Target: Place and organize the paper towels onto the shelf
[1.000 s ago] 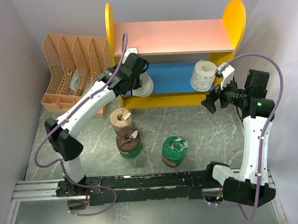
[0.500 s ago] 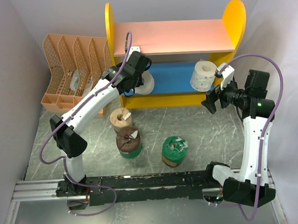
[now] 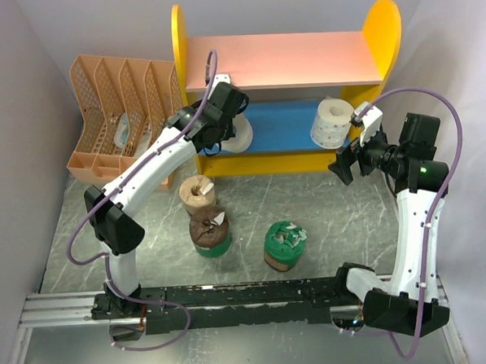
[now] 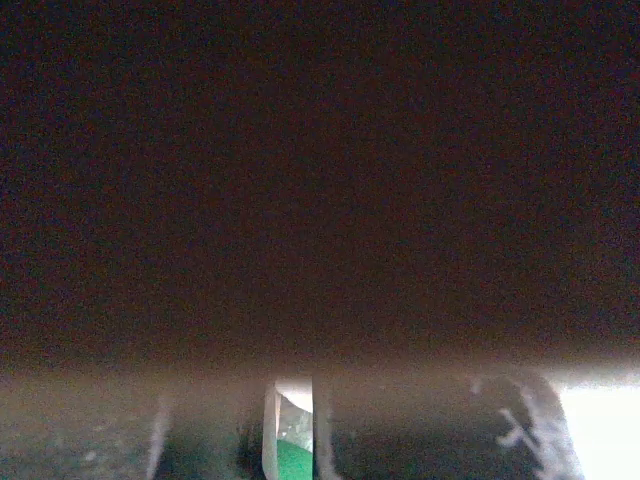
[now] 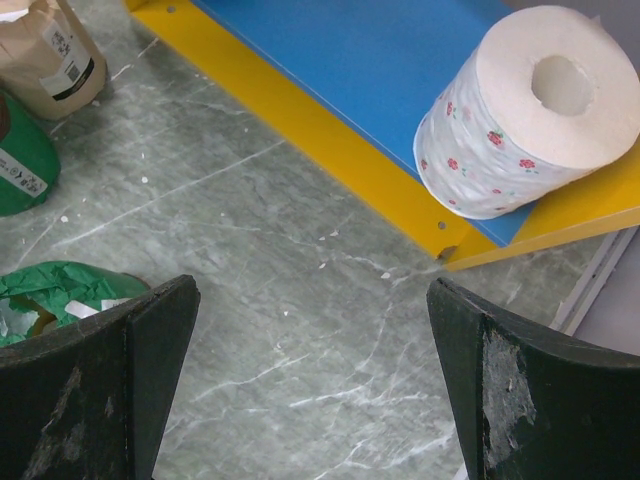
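The shelf (image 3: 285,59) stands at the back, with a pink upper board and a blue lower board (image 3: 285,124). One white paper towel roll (image 3: 332,122) lies at the right end of the blue board. My left gripper (image 3: 226,118) reaches under the pink board, shut on a second white roll (image 3: 241,138) at the board's left end. Its wrist view is almost wholly dark. On the table stand a tan roll (image 3: 198,193) and two green-wrapped brown rolls (image 3: 210,232) (image 3: 284,245). My right gripper (image 5: 312,290) hovers open over bare table, in front of the floral-printed white roll (image 5: 520,110).
A peach slotted file organizer (image 3: 117,115) sits left of the shelf, close to my left arm. Grey walls close in on both sides. A black rail (image 3: 249,296) with the arm bases runs along the near edge.
My left arm has pushed the white roll slightly back, deeper into the lower tier. The right arm has not moved.
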`<action>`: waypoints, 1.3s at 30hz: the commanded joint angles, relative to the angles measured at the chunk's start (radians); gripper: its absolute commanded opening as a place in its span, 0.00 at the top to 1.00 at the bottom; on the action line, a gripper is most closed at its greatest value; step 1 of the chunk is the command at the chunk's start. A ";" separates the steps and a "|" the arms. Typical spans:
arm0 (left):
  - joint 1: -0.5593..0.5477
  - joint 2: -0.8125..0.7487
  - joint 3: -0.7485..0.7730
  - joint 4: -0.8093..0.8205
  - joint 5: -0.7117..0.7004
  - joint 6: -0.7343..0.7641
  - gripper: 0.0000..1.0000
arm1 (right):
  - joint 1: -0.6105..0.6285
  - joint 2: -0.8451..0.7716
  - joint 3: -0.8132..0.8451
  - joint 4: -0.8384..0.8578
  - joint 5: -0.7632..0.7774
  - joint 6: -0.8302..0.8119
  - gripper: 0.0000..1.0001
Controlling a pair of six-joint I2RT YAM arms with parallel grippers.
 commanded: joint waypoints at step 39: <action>-0.002 0.093 0.110 -0.062 0.061 -0.003 0.46 | -0.009 -0.003 -0.026 0.026 -0.017 -0.026 0.00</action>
